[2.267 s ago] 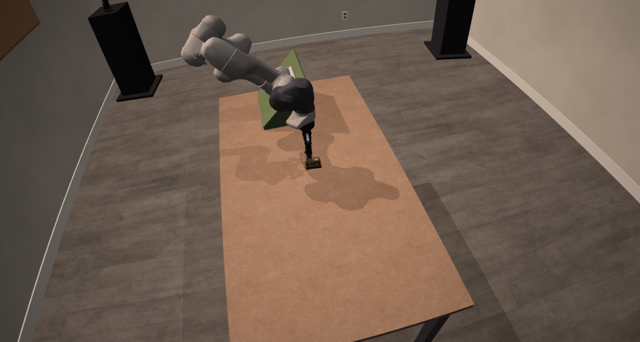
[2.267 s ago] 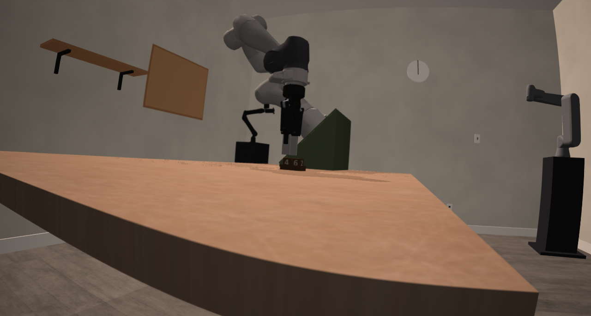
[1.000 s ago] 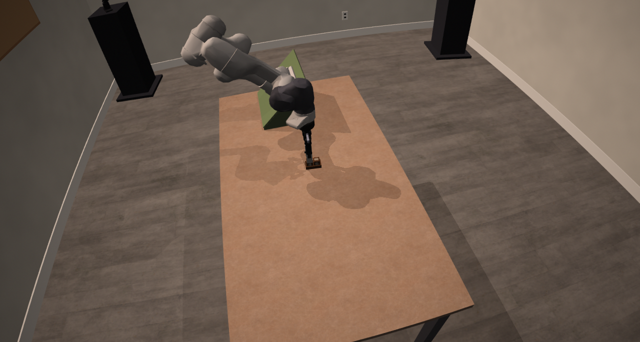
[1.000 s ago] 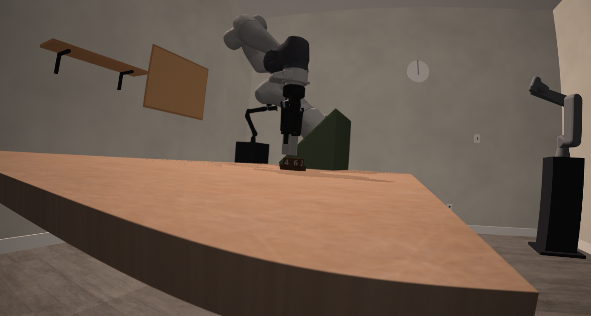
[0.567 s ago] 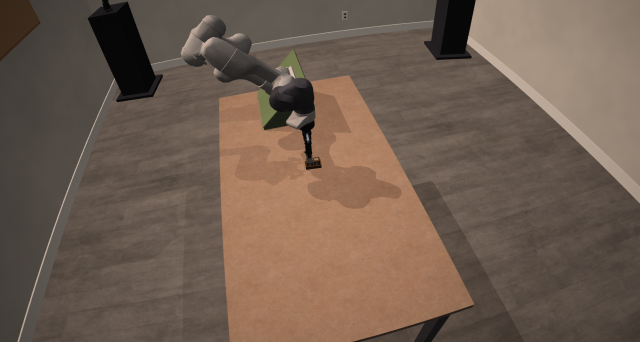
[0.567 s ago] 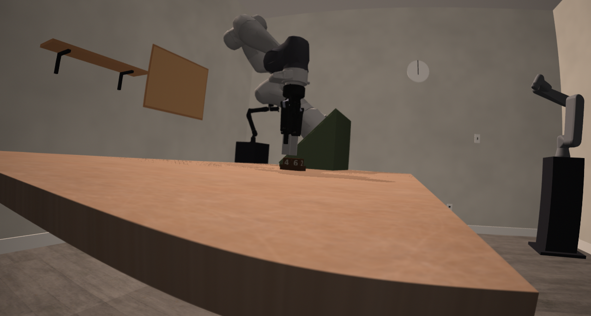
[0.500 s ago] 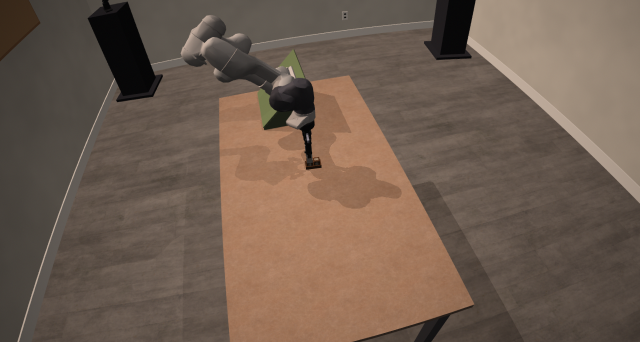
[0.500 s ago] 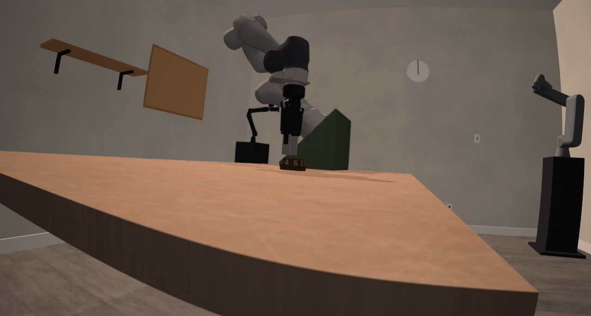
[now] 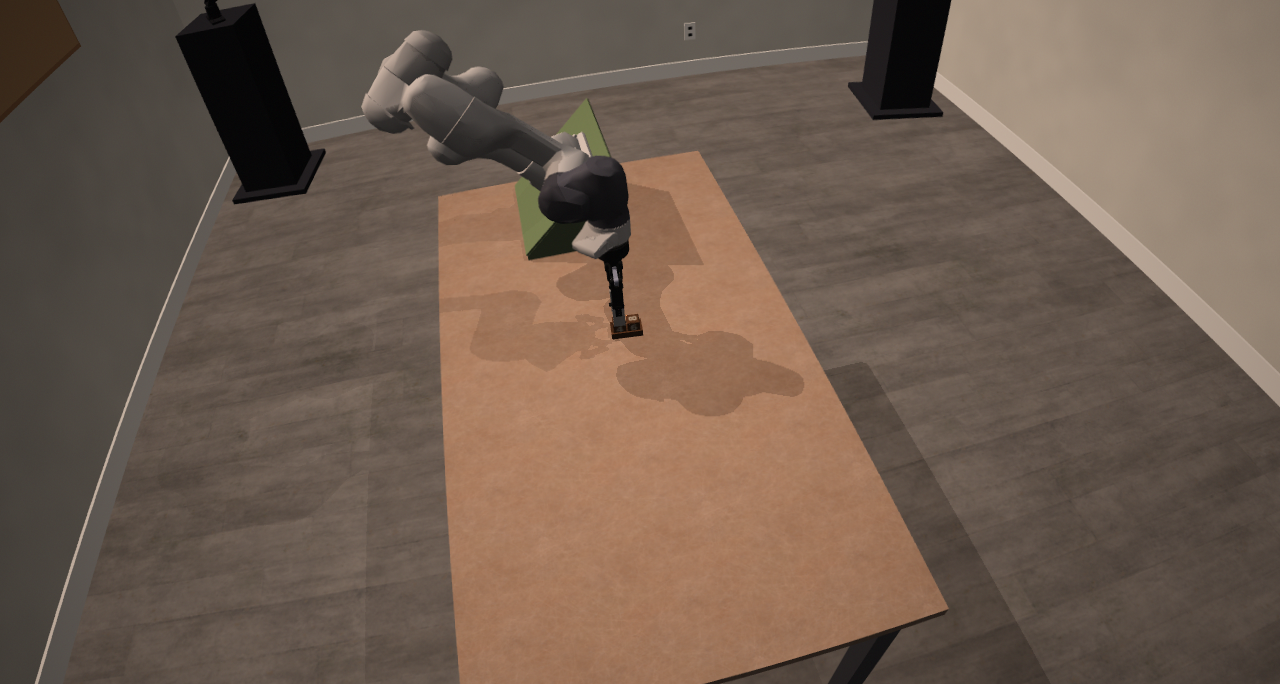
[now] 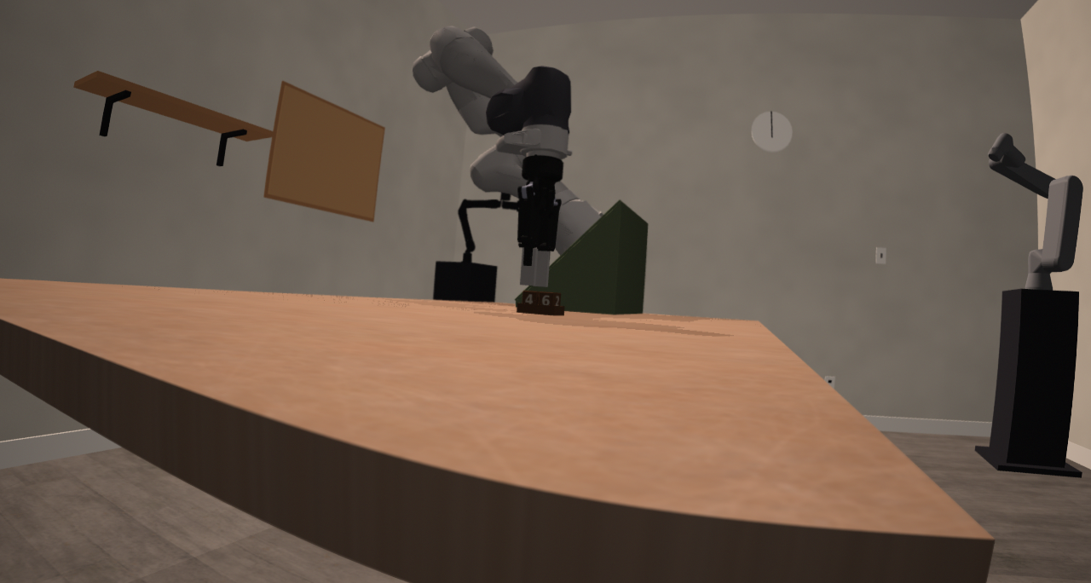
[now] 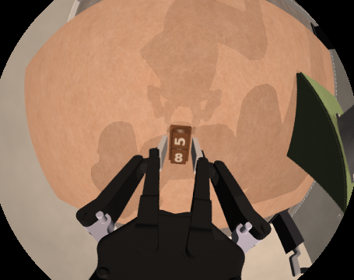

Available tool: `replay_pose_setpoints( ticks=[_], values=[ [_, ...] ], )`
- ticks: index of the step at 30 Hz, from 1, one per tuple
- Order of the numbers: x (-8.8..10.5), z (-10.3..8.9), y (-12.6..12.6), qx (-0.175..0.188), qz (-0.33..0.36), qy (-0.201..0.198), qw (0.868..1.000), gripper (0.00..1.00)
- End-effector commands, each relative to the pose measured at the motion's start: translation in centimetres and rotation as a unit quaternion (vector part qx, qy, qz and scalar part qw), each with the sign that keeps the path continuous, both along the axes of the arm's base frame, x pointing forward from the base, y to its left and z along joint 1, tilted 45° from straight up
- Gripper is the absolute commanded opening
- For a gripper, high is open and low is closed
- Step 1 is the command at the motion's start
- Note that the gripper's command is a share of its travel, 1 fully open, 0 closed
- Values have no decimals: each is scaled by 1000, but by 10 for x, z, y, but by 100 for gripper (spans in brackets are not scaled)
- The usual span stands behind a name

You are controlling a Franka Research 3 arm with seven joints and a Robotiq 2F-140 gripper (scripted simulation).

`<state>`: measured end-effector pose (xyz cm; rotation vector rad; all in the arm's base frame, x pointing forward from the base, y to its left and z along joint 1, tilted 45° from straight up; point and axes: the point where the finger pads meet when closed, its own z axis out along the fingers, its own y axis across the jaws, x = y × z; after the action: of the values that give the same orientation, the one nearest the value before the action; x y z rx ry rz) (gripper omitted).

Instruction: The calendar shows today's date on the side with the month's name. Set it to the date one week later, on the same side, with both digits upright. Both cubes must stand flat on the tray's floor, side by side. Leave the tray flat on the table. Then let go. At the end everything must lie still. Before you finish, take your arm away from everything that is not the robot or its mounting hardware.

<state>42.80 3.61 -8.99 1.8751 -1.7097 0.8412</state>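
Note:
A small brown tray (image 9: 627,333) (image 10: 539,311) lies flat on the table and holds two brown digit cubes side by side. In the wrist view, the tops read 5 on one cube (image 11: 180,141) and 8 on the other cube (image 11: 178,157). In the exterior view, the left cube (image 10: 529,299) shows 4 and the right cube (image 10: 545,300) shows 6, with part of another digit beside it. No month's name is readable. My gripper (image 10: 533,285) (image 11: 179,143) points down just above the cubes. Its fingers are partly open, with gaps on both sides and nothing held.
A green wedge-shaped block (image 9: 544,223) (image 10: 603,267) (image 11: 317,136) stands on the table (image 9: 572,501) behind the tray, close to the arm. Black pedestals (image 9: 246,98) (image 10: 1033,373) stand on the floor beyond the table.

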Motion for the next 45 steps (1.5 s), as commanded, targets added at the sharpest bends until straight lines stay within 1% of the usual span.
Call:
replay_pose_setpoints(
  ticks=[1,11,24,45],
  values=[
    [0,0,0,1,-2,-2,1000,28],
    [1,-3,-3,1,-2,-2,1000,28],
    [3,-17,-17,1,-2,-2,1000,28],
    [4,-20,-20,1,-2,-2,1000,28]
  ],
)
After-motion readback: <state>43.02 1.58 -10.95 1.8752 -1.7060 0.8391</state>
